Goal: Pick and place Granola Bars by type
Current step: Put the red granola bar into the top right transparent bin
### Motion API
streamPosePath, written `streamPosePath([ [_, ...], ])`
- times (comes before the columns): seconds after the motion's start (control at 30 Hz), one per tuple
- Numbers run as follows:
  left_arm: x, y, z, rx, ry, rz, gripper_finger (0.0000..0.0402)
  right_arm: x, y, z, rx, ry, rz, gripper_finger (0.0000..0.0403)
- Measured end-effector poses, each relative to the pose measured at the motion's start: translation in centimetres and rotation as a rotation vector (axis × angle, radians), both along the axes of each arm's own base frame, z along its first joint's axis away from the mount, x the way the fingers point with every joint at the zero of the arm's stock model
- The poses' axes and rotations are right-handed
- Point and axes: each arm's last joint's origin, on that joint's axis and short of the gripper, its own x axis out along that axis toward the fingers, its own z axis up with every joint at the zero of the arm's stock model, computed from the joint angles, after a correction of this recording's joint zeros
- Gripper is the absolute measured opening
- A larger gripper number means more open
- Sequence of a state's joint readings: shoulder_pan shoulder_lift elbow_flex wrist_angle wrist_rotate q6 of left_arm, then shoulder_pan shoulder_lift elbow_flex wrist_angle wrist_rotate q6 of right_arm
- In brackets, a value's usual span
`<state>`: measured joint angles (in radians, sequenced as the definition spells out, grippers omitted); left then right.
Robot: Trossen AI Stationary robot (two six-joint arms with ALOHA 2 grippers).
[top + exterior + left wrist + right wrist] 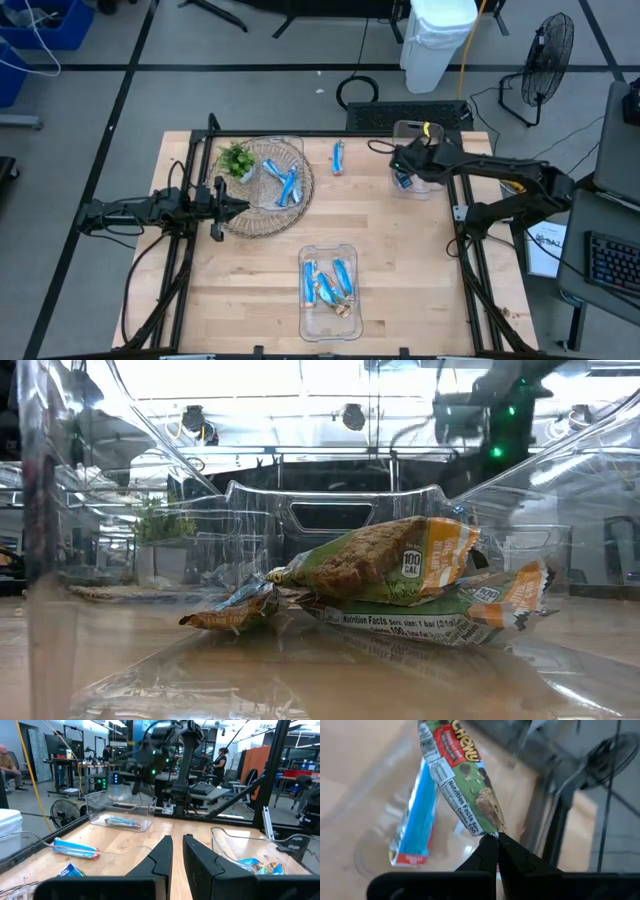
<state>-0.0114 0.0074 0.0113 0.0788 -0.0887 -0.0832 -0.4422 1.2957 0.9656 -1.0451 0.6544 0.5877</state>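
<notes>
My right gripper (403, 163) hovers over a clear bin (418, 160) at the table's far right, shut on a green-wrapped granola bar (465, 780). A blue bar (412, 832) lies in that bin. Another blue bar (338, 157) lies flat on the table. More blue bars (285, 185) rest in a wicker basket (250, 222) beside a small green plant (235, 158). A clear bin (328, 330) near the front edge holds blue bars (325, 280) and tan-and-green ones (400, 575). My left gripper (177, 851) waits by the basket, level, open by a narrow gap, with nothing in it. My right gripper pinches the crimped end (492, 831) of the green bar's wrapper between its two fingertips. The fingers slant downward from above. The bar runs on beyond the fingertips, lifted clear above the bin and its blue bar.
Bare wood lies between the basket, the loose blue bar and the front bin. The table's black frame rails (470, 260) run along its left and right sides. People and workbenches show in the room beyond the table (220, 760).
</notes>
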Motion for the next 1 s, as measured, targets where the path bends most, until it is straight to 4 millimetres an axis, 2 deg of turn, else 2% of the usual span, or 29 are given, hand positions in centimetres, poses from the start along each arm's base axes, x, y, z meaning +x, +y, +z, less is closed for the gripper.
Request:
streamPosePath([
  [0.13, 0.0, 0.0, 0.0, 0.000, 0.000, 0.000, 0.0049, -0.9, -0.2, -2.2, 0.071, -0.002, -0.030, 0.0000],
  [0.27, 0.0, 0.0, 0.0, 0.000, 0.000, 0.000, 0.0049, -1.2, -0.4, -3.2, 0.106, -0.025, -0.034, 0.0000],
  [0.63, 0.0, 0.0, 0.0, 0.000, -0.001, 0.000, 0.0049, 0.1, -0.8, -3.2, 0.116, -0.147, 0.061, 0.0005],
  [1.0, 0.0, 0.0, 0.0, 0.000, -0.001, 0.000, 0.0049, 0.3, -1.0, -3.1, 0.101, -0.167, 0.074, 0.0079],
])
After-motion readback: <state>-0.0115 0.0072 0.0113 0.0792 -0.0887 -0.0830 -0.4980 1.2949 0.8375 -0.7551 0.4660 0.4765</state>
